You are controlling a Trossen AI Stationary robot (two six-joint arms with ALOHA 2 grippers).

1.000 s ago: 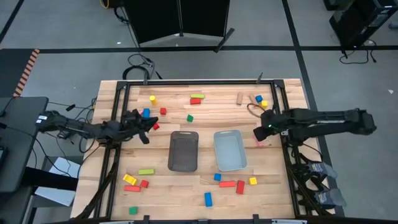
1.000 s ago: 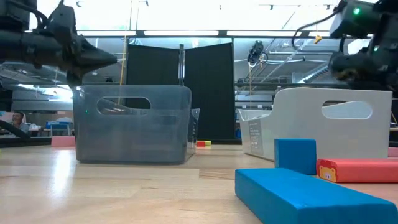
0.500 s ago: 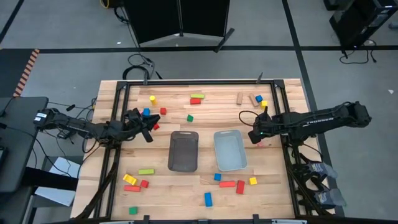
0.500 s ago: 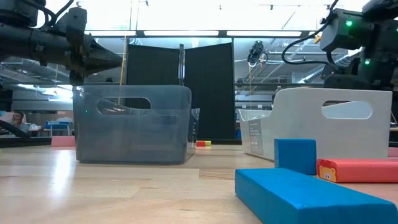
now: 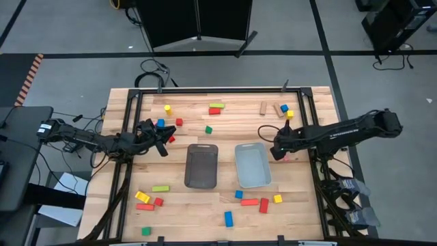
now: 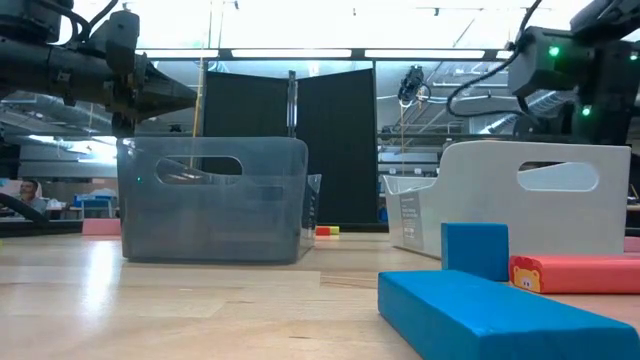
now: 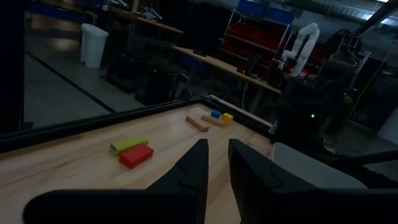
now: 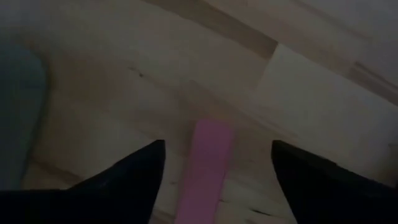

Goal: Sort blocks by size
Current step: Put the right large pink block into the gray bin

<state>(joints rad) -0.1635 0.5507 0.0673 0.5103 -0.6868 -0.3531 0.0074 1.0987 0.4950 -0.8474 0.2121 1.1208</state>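
Pink bar (image 8: 208, 163) on bare wood between spread fingers of right gripper (image 8: 214, 171), beside pale tray (image 5: 252, 165).

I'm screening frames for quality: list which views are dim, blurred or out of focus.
Left wrist view: dim, underexposed. Right wrist view: blurred, soft around the pink block. Low view: backlit, near blue block slightly soft. High view: evenly lit, sharp.

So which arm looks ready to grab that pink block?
The right. Its open end effector hangs right over the pink block, fingers either side; the left end effector is across the table.
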